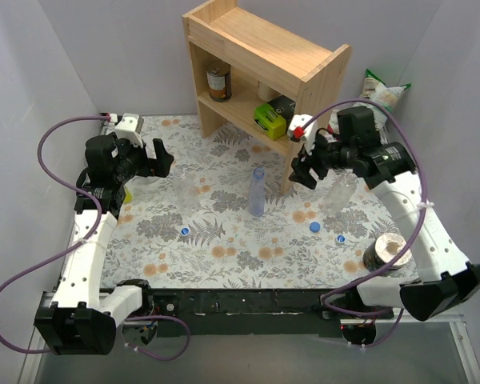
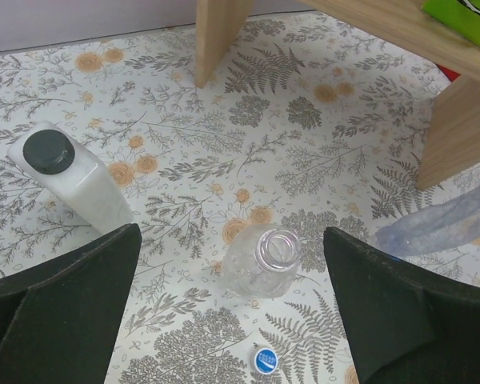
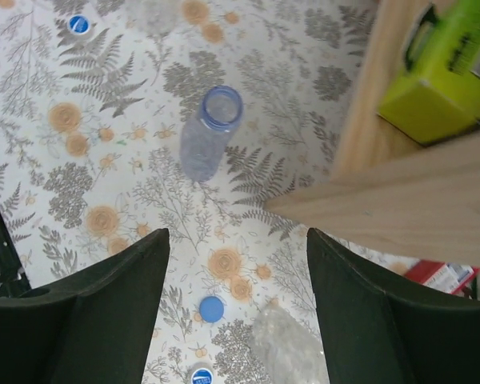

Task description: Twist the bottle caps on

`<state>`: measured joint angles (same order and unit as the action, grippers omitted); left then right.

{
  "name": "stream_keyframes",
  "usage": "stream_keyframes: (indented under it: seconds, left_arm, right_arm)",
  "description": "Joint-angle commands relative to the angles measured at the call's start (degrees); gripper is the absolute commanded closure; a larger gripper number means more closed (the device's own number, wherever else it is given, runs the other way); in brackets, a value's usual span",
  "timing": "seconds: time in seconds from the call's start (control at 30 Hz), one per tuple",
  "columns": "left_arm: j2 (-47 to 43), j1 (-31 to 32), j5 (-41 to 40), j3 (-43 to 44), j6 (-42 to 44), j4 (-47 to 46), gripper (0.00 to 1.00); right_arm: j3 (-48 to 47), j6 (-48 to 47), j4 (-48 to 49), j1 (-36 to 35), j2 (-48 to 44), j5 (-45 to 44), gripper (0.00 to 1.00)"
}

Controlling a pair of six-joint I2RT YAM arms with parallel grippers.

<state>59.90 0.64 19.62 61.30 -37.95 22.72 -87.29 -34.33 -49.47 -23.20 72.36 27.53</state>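
Wooden shelf at desk rear, w/ can & green box. In front of shelf: bluish bottle mid, clear bottle left, third bottle partly hidden by right arm. Blue caps lie farther from shelf. Left pincer & right pincer: jaws apart, empty.

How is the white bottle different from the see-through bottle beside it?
The white bottle is milky, so you can't look through it; the see-through bottle is clear, and the leafy pattern shows through it. The white bottle wears a dark cap; the see-through bottle has no cap, and its mouth is open. Both are small bottles standing on the flowery table.
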Motion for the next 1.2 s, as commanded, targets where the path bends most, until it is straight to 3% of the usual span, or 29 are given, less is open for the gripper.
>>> stream_keyframes:
  seconds: [0.0, 0.3, 0.8, 1.17]
  left_arm:
    - [-4.17, 0.06, 2.88, -2.23, 1.83, 1.19, 0.02]
    - [-5.93, -0.47, 7.28, -2.94, 1.83, 2.42, 0.02]
    - [-5.32, -0.56, 8.68, -3.64, 0.25, 1.19, 0.02]
    - [-4.70, -0.56, 8.77, -3.64, 0.34, 0.92, 0.02]
  right_arm:
    - [-3.76, -1.45, 2.36, -5.96, 3.39, -1.16, 0.25]
    - [-2.98, 4.18, 12.03, -11.60, 9.81, -8.36, 0.24]
    - [-3.86, 6.99, 14.49, -13.54, 17.37, -9.07, 0.21]
    - [-2.10, 7.61, 15.46, -13.98, 18.61, -10.13, 0.33]
